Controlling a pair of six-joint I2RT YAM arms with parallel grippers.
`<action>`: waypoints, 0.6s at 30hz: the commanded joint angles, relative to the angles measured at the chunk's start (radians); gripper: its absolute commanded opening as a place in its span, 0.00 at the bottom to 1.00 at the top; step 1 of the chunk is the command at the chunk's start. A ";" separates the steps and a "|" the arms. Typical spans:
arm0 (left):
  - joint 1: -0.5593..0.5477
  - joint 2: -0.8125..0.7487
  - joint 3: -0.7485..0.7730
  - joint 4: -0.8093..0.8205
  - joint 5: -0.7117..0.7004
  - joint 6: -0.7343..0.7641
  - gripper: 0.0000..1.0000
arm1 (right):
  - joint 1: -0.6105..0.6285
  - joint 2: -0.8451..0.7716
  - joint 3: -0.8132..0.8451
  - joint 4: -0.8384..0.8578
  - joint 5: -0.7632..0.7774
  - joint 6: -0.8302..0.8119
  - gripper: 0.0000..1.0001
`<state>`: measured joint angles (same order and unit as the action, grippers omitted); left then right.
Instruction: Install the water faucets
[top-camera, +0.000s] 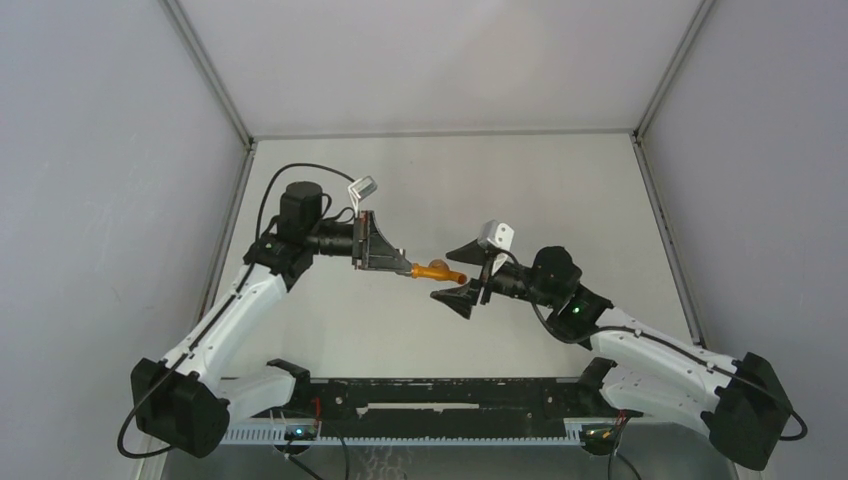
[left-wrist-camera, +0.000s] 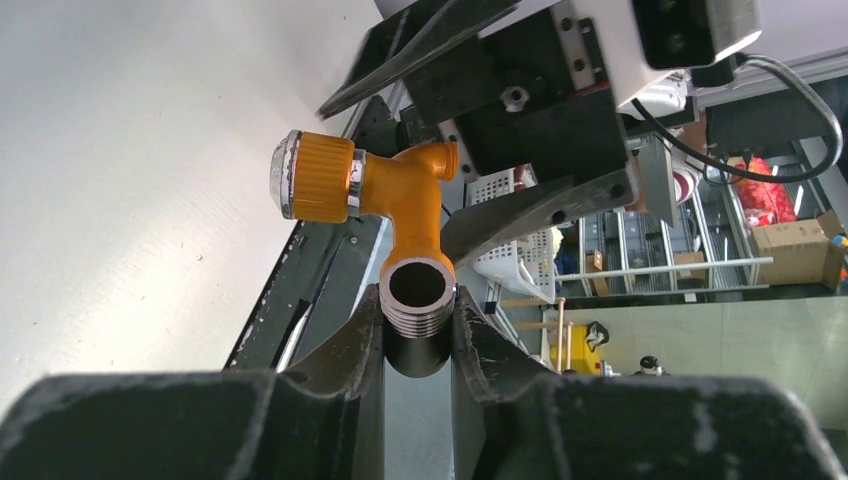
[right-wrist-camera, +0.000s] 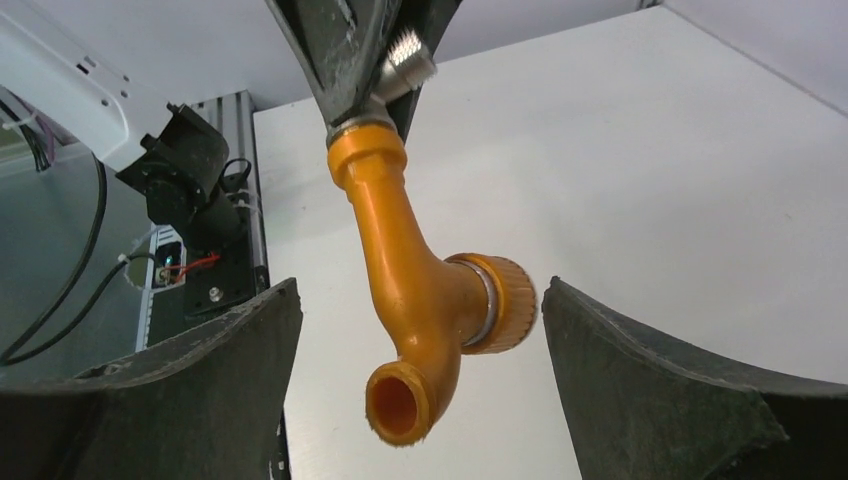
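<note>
We grip a grey threaded metal fitting in our left gripper (top-camera: 402, 266), the orange water faucet on it jutting out between the jaws of our wide-open, empty right gripper (right-wrist-camera: 420, 290), so installation seems under way.

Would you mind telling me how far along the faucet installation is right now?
Done: the orange faucet is up off the table. In hand: the left gripper is shut on the threaded metal fitting it sits on, while the right gripper stands open with a finger on either side of the orange body, not touching. Left: closing the right grip and the rest of the installing; the faucet's mount shows in the left gripper.
</note>
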<state>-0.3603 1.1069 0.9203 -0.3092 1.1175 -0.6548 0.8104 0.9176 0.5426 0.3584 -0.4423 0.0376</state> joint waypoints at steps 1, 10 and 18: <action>-0.006 -0.038 0.076 0.050 0.056 -0.014 0.00 | 0.026 0.055 0.002 0.121 0.021 -0.035 0.92; -0.008 -0.031 0.074 0.050 0.047 -0.003 0.00 | 0.019 0.066 0.002 0.186 -0.019 0.087 0.32; -0.010 -0.017 0.077 0.010 -0.028 0.147 0.00 | -0.134 0.077 0.063 0.101 -0.131 0.609 0.00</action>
<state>-0.3645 1.0977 0.9302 -0.2932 1.1233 -0.6430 0.7753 0.9928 0.5316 0.4595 -0.5339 0.2886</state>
